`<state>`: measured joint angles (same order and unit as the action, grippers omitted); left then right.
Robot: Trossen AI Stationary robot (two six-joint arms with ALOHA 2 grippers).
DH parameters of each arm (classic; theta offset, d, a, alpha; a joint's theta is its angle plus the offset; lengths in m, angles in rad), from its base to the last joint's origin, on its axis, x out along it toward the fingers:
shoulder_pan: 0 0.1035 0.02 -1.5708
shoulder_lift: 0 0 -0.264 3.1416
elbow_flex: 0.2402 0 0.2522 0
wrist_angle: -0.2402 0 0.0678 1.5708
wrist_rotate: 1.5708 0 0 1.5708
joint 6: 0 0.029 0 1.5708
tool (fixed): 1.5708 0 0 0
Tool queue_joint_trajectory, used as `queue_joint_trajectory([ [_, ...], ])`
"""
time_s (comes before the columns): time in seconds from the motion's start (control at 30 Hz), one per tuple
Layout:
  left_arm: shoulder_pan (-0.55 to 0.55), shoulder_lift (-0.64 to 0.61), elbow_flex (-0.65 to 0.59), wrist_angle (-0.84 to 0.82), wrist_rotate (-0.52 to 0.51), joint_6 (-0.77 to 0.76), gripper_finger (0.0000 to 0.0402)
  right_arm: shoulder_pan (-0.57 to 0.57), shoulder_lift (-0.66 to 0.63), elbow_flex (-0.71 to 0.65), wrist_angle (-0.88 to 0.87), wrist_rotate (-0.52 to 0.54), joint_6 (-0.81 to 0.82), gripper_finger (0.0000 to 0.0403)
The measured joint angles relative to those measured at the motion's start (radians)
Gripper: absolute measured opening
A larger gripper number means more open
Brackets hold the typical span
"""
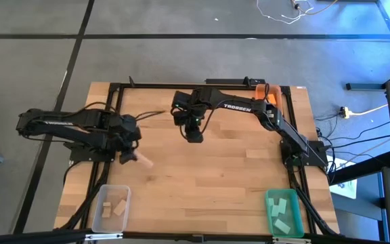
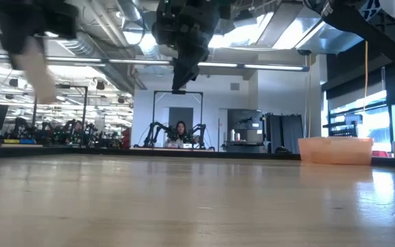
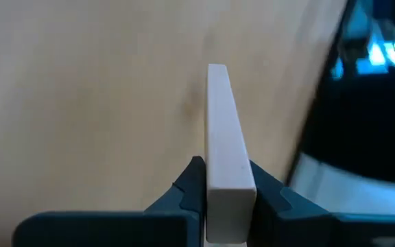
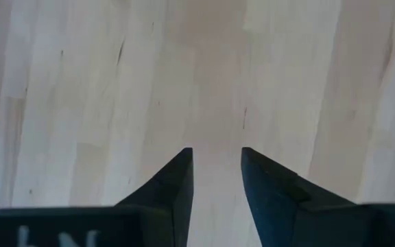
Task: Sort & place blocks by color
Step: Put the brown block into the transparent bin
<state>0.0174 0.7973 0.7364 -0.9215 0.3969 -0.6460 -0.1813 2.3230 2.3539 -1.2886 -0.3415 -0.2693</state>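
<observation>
pale wood block (image 3: pixel 226 154) clamped in left jaws above table (image 1: pixel 208 176); right jaws apart, empty

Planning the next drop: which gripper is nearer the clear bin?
Left. The left gripper, holding a pale block, hangs above the table near the clear bin; the right gripper is empty over the table's middle.

The high view looks straight down on the whole table (image 1: pixel 202 169). The low view skims its top toward the room. Each wrist camera looks closely down at that same wood.
</observation>
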Motion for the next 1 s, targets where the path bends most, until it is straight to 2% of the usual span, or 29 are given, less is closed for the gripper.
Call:
queue_joint_trajectory([
  [0.2,-0.023,-0.057,0.0,-0.072,0.276,-0.126,0.0044,-0.011,0.0,0.0,0.003,0.001,0.002,0.0123],
  [0.3,-0.05,-0.084,0.0,-0.067,0.346,-0.215,0.0044,-0.013,0.0,0.0,0.003,0.0,0.002,0.0124],
  [0.53,-0.201,-0.092,0.0,-0.081,0.338,-0.347,0.0044,-0.013,0.0,0.0,0.003,0.0,0.002,0.0124],
  [0.8,-0.427,-0.03,0.0,-0.049,0.329,-0.541,0.0044,-0.021,0.0,0.0,0.004,0.0,0.004,0.0124],
  [1.0,-0.579,0.065,0.0,0.051,0.221,-0.635,0.0044,-0.032,0.0,0.0,0.007,0.0,0.003,0.0124],
])
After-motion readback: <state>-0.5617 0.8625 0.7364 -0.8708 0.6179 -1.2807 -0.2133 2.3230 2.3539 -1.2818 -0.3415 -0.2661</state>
